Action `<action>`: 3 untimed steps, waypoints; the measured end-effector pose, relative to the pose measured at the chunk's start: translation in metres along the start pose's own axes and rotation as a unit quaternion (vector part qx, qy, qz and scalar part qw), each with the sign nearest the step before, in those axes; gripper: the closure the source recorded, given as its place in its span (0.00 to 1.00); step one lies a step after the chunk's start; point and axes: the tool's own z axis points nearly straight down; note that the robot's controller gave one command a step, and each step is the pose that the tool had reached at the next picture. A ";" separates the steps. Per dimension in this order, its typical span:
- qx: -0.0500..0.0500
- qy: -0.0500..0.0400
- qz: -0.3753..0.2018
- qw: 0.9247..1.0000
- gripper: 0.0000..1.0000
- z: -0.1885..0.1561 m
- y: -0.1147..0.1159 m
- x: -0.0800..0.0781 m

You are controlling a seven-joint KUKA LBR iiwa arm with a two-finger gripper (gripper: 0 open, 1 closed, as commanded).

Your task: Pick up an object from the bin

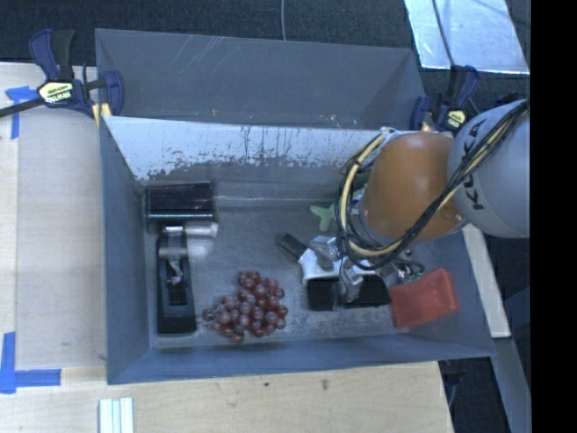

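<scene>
We log the grey metal bin [126,242] first, its floor holding a loose scatter of things. The silver arm [496,179] comes in from the right; its rounded orange wrist cover [406,188], wrapped in yellow and black cables, hangs over the right half of the floor.

Below the cover the gripper [347,282] is low in the bin, at the near right. We cannot tell whether the claw is spread or pressed together, nor whether it pinches anything.

- Along the left side lies a long black tape dispenser [174,287], with a flat black rectangular box [180,201] just beyond its far end.
- Near centre sits a bunch of dark red plastic grapes [249,307].
- A red rectangular block [424,298] lies just right of the gripper, close to the right wall.
- A small black rectangular block [321,294] lies directly by the gripper, on its left; this is the thing nearest the claw.
- A small white object [315,260] touches that block's far side.
- A short dark grey bar [290,244] lies tilted just left of the white object.
- A small pale green piece [322,212] lies further back, beside the cables.
</scene>
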 end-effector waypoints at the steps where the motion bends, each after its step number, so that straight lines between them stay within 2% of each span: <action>1: 0.000 0.000 0.000 1.000 1.00 0.000 0.000 0.000; 3: 0.000 0.000 0.001 1.000 1.00 0.000 0.000 0.000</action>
